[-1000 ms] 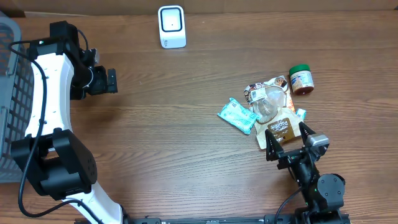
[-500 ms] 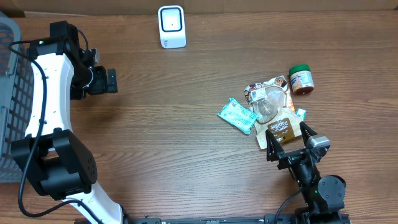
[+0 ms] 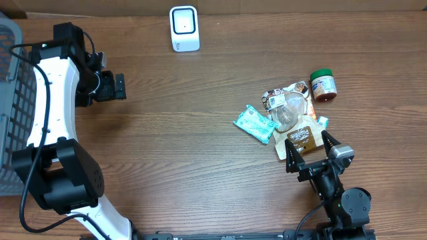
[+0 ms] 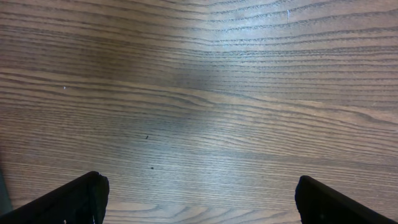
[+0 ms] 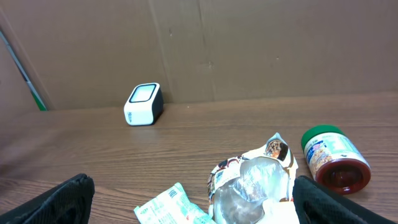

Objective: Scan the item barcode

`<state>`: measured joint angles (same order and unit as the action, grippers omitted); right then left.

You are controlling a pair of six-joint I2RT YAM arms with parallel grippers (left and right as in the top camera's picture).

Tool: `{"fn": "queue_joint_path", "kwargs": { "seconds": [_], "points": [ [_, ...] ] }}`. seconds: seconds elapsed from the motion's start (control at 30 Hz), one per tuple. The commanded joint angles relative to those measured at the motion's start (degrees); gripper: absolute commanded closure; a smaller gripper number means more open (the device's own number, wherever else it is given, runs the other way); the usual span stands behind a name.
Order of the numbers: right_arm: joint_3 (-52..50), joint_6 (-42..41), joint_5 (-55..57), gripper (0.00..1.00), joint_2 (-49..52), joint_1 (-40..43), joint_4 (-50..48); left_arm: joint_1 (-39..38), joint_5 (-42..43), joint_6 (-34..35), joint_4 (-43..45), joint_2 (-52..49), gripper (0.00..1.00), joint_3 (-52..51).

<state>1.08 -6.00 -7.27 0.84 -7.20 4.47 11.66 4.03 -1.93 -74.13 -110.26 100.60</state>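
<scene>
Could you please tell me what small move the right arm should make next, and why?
Probably lower the right gripper onto the brown pouch and close on it. Its jaws stand open and empty, the pouch is the item of the pile nearest to them, and the white scanner at the table's far edge has nothing in front of it yet.

A grey basket [image 3: 12, 100] is cut off by the overhead view's left edge. The brown pouch [image 3: 305, 137] lies partly hidden beneath the right arm's fingers [image 3: 291, 157].

Open tabletop [image 3: 200, 140] between scanner [image 3: 184, 28] and packet pile [image 3: 288, 115]
</scene>
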Motion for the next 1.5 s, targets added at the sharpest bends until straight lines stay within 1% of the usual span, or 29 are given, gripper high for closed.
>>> {"fn": "queue_joint_path", "kwargs": {
  "seconds": [0.0, 0.13, 0.27, 0.57, 0.8, 1.0, 1.17, 1.3, 1.4, 1.47],
  "points": [
    [-0.6, 0.1, -0.3, 0.0, -0.7, 0.2, -0.4, 0.0, 0.0, -0.7, 0.0, 1.2, 0.0, 1.1],
    [-0.6, 0.1, -0.3, 0.0, -0.7, 0.2, -0.4, 0.1, 0.0, -0.7, 0.0, 1.9, 0.0, 1.1],
    [-0.6, 0.1, -0.3, 0.0, -0.7, 0.2, -0.4, -1.4, 0.0, -0.7, 0.0, 5.2, 0.0, 1.1],
    [-0.6, 0.1, -0.3, 0.0, -0.7, 0.2, -0.4, -6.0, 0.0, -0.7, 0.0, 19.6, 0.01, 1.1],
    [-0.6, 0.1, -0.3, 0.0, -0.7, 0.2, -0.4, -11.6, 0.0, -0.7, 0.0, 30.0, 0.0, 0.8],
    [-0.6, 0.1, -0.3, 0.0, -0.7, 0.2, -0.4, -16.2, 0.0, -0.7, 0.0, 38.6, 0.0, -3.3],
    [-0.6, 0.1, -0.3, 0.0, -0.7, 0.2, -0.4, -16.6, -0.2, -0.7, -0.4, 46.2, 0.01, -10.4],
    [-0.6, 0.1, -0.3, 0.0, -0.7, 0.2, -0.4, -16.6, -0.9, -0.9, 5.3, 52.9, 0.0, -19.2],
    [-0.6, 0.1, -0.3, 0.0, -0.7, 0.2, -0.4, -16.6, -0.9, -0.9, 16.0, 58.6, 0.0, -28.9],
    [-0.6, 0.1, -0.3, 0.0, -0.7, 0.2, -0.4, -16.6, -0.9, -0.9, 24.7, 62.7, 0.0, -36.0]
  ]
}}
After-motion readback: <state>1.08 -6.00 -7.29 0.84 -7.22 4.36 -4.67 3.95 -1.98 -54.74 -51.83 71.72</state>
